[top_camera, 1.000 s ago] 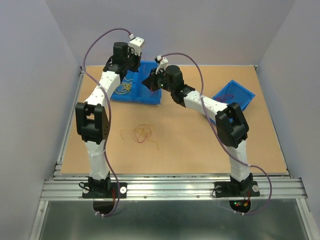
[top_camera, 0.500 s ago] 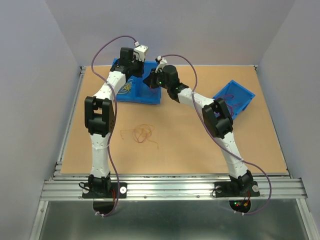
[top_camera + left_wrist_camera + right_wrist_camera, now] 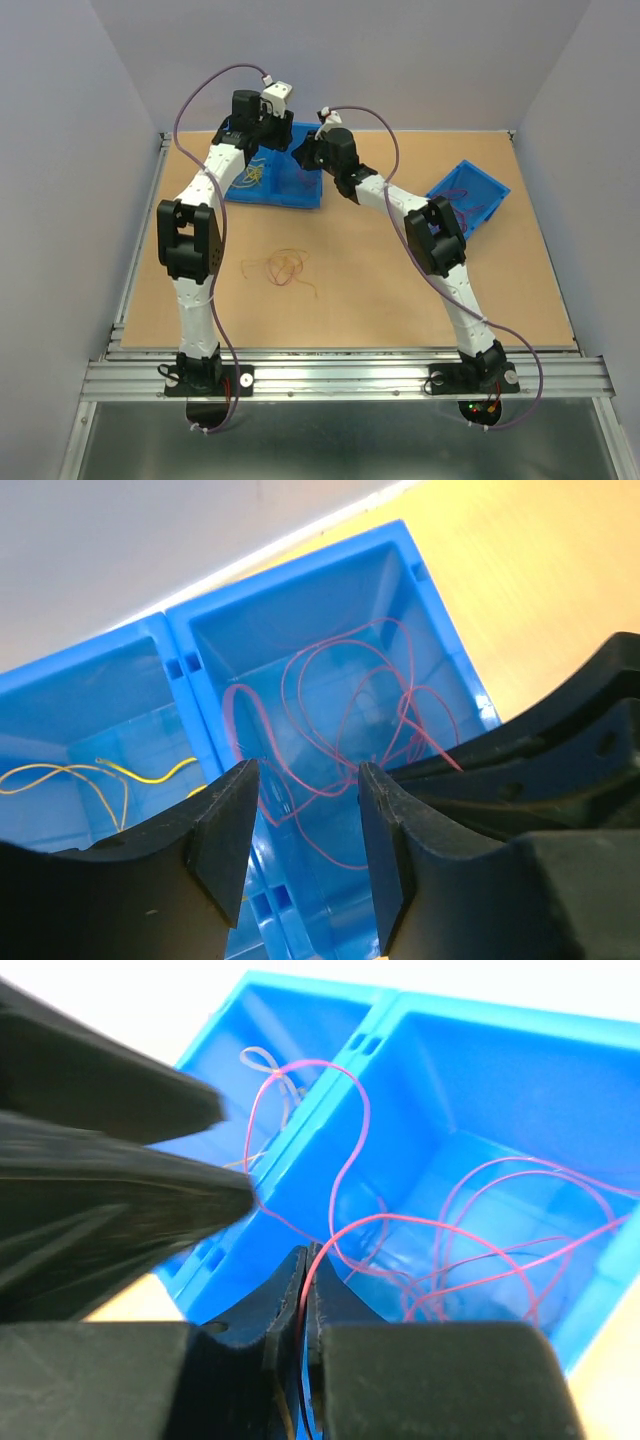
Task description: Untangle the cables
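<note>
Jaws of the right gripper (image 3: pixel 304 1285) stand almost together, with only a hairline slit between them. A red-pink cable (image 3: pixel 365 1110) runs down into that slit and is pinched there. From the pinch it arcs over to the right above the double bin (image 3: pixel 300 1135), while the rest of it lies in loose curls on the floor of the right compartment. The left gripper (image 3: pixel 307 790) is released, with a plain gap between its two black fingers (image 3: pixel 225 825) and nothing in it. Through that gap the same red-pink coils show on the bin floor below, and a yellow cable (image 3: pixel 100 775) lies in the neighbouring left compartment. From above, a loose tangle (image 3: pixel 283 268) of orange, red and yellow wire lies on the bare table (image 3: pixel 380 290), nearer the arm bases than anything else and well apart from both grippers. Farther back both grippers hang close together over the double bin. Off to the right a single bin (image 3: pixel 482 183) sits tilted, with a magenta cable (image 3: pixel 455 193) in it.
</note>
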Tool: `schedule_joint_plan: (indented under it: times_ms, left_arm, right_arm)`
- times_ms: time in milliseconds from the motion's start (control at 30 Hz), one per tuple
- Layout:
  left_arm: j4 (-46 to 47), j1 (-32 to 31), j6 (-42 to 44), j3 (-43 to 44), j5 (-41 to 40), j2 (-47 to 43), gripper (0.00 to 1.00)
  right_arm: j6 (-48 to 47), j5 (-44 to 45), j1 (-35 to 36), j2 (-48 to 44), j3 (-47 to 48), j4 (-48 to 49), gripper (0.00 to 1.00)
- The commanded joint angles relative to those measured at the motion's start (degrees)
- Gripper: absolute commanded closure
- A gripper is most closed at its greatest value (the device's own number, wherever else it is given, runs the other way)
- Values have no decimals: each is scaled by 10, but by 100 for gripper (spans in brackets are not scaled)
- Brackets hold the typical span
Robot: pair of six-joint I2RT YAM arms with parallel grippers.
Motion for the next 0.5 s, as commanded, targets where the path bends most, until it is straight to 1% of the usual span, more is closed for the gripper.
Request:
schedule_joint_plan:
  times_ms: [0, 133, 233, 300, 367, 467]
  left_arm:
    - [33, 2, -11, -8, 17, -49, 44]
    - [32, 2, -11, -9, 18, -45, 44]
    - [36, 5, -12, -17, 16, -49, 44]
    - [42, 11, -17, -31, 24, -57, 43]
    - [53, 18, -22, -44, 30, -67, 43]
    - [59, 25, -24, -74, 36, -82, 43]
  right_arm:
    - [-3, 51, -2, -5, 22, 9, 87]
    - [-6, 61, -2, -3, 26, 6, 67]
    - [-7, 61, -1, -8, 21, 6, 58]
    - [-8, 61, 0, -18, 14, 5, 42]
    - [-10, 63, 1, -35, 1, 3, 40]
    - [-17, 67, 4, -58, -22, 4, 40]
